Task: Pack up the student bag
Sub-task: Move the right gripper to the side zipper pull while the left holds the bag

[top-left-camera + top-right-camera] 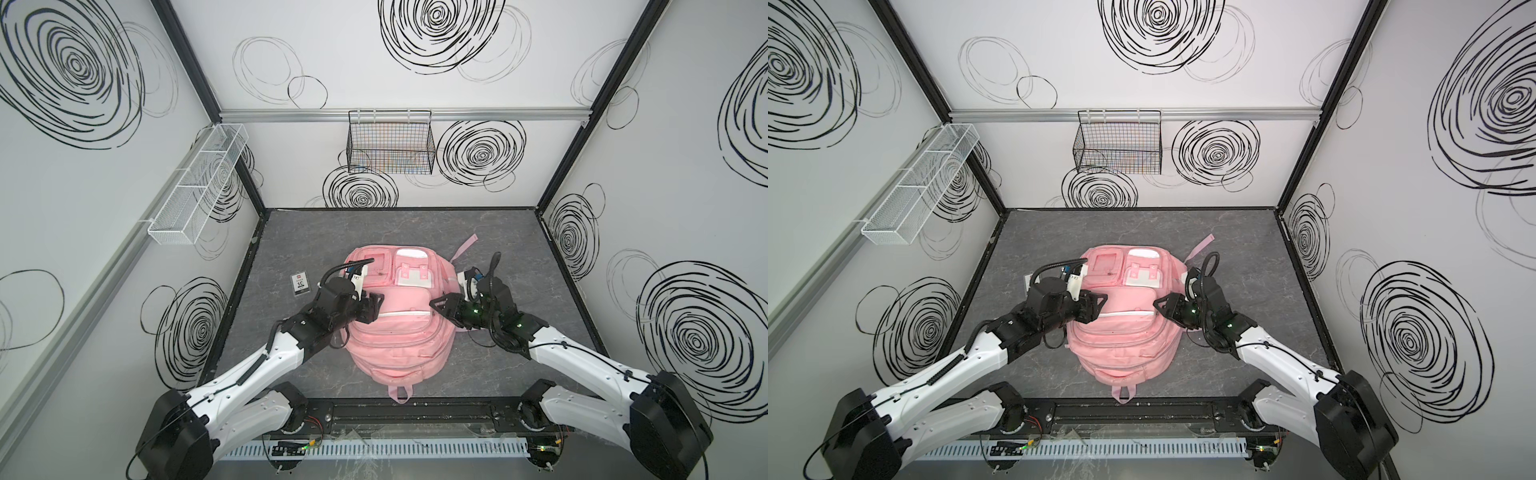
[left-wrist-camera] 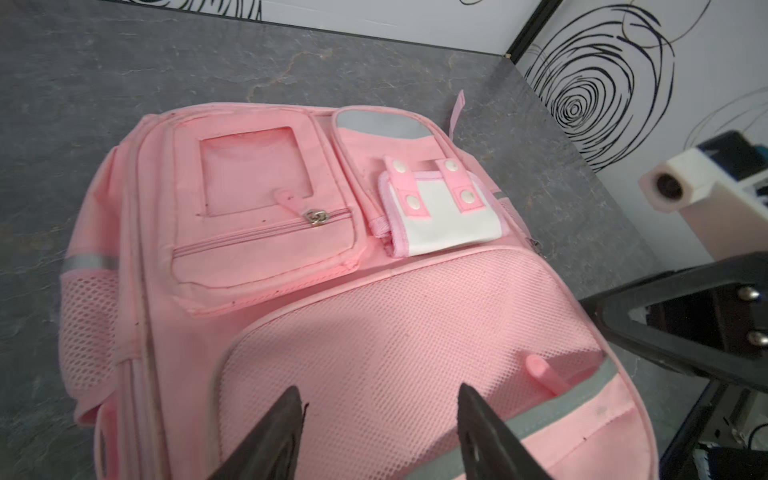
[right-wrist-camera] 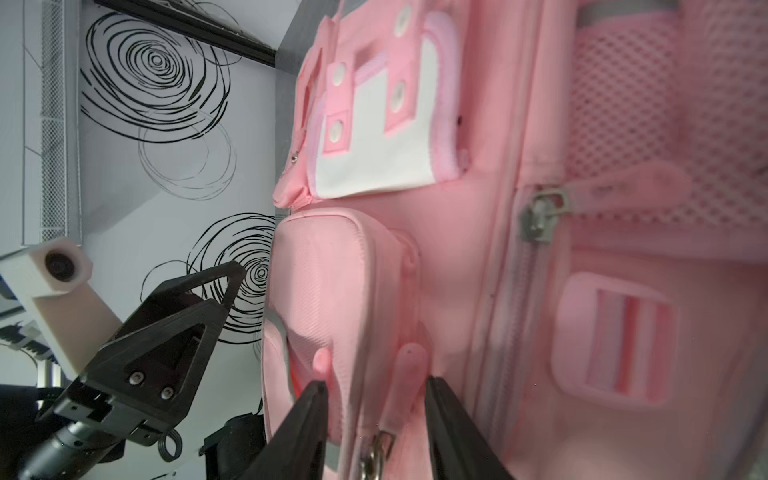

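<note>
The student bag [image 1: 395, 345] lies flat on its back in the middle of the grey table [image 1: 498, 249]. Its pockets face up and its carry loop [image 1: 400, 392] points toward the robot's base, which puts every front zipper within reach of both arms. The left tool [image 2: 380, 395] hovers over the left end of the mesh pocket [image 2: 395, 324], jaws spread and nothing between them. It looks placed to pin the fabric down, so the soft bag will not drag along when a zipper is pulled. The right tool [image 3: 376, 386] also has its jaws apart, one on either side of a pink zipper pull [image 3: 409, 365] at the bag's right edge, with a metal slider [image 3: 376, 453] close by. A gap shows on both sides of the pull, so I judge it lined up for a pinch rather than gripping. A small printed card [image 1: 300, 284] lies on the table just beside the bag's left flank, near the clear window pocket [image 2: 253, 166], and seems a likely thing to pack. The white snap flap [image 2: 444, 216] lies folded down. Nothing looks packed yet, and the step in hand appears to be opening a compartment. The pull is small and floppy, so a slightly misplaced pinch could miss it or catch cloth instead.
</note>
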{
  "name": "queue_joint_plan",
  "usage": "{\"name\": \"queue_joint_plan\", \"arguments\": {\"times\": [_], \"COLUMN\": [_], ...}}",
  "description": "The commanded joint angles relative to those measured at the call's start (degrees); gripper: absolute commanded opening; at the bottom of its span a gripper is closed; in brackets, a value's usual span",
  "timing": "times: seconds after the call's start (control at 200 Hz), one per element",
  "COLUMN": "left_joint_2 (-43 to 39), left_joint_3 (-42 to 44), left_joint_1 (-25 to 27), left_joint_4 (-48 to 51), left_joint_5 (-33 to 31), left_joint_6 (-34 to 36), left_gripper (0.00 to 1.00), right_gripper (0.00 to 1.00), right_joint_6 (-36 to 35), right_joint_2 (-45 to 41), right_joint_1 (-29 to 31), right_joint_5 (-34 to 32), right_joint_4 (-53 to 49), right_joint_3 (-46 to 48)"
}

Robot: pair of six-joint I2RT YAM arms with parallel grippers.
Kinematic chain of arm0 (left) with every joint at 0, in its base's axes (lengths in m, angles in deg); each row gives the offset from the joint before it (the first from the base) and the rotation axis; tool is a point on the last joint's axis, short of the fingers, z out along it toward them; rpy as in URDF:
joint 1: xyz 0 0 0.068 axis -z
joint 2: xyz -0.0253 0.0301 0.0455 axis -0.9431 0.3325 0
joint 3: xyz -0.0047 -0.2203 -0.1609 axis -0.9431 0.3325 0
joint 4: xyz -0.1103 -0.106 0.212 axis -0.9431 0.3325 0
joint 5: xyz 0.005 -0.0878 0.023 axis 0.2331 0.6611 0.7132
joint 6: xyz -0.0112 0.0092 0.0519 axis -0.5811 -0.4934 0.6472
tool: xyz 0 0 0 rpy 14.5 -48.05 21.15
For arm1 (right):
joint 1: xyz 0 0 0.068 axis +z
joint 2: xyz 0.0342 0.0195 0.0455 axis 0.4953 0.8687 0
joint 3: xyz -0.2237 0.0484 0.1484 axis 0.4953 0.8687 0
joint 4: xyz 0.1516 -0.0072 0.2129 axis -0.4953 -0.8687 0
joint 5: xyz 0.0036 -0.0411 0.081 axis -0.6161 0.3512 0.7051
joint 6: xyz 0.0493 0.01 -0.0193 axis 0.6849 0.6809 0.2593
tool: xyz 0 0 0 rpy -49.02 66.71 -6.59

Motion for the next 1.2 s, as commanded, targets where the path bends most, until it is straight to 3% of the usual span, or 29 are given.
{"name": "queue_joint_plan", "arguments": {"times": [0.0,0.08,0.26,0.63,0.885,1.121,1.196], "left_joint_2": [-3.53,-5.32,-5.94,-4.91,-4.56,-4.57,-4.38], "left_joint_3": [2.80,5.66,11.08,14.51,14.53,14.37,14.43], "left_joint_1": [-0.87,-1.61,-2.90,-3.41,-3.52,-3.68,-3.64], "left_joint_4": [-2.09,-3.05,-6.50,-10.52,-10.75,-10.79,-10.80], "left_joint_5": [-3.66,-4.17,-3.05,-2.94,-2.92,-2.95,-2.96], "left_joint_6": [-3.85,-5.87,-10.07,-13.01,-12.65,-12.60,-12.55], "left_gripper": [0.63,0.63,0.63,0.62,0.62,0.62,0.62], "right_gripper": [0.45,0.50,0.50,0.58,0.49,0.47,0.42], "right_joint_6": [8.49,8.93,14.57,27.03,30.10,31.65,31.50], "right_joint_2": [-0.70,-0.70,-0.41,-1.31,0.94,5.81,5.96], "right_joint_1": [0.52,0.66,0.54,0.63,-0.32,-0.34,-0.49], "right_joint_5": [0.86,0.78,2.44,2.46,2.73,4.96,4.53], "right_joint_4": [4.24,3.59,11.46,21.88,29.26,34.80,35.84], "right_joint_3": [2.06,2.34,5.70,11.42,13.51,12.50,12.76]}}
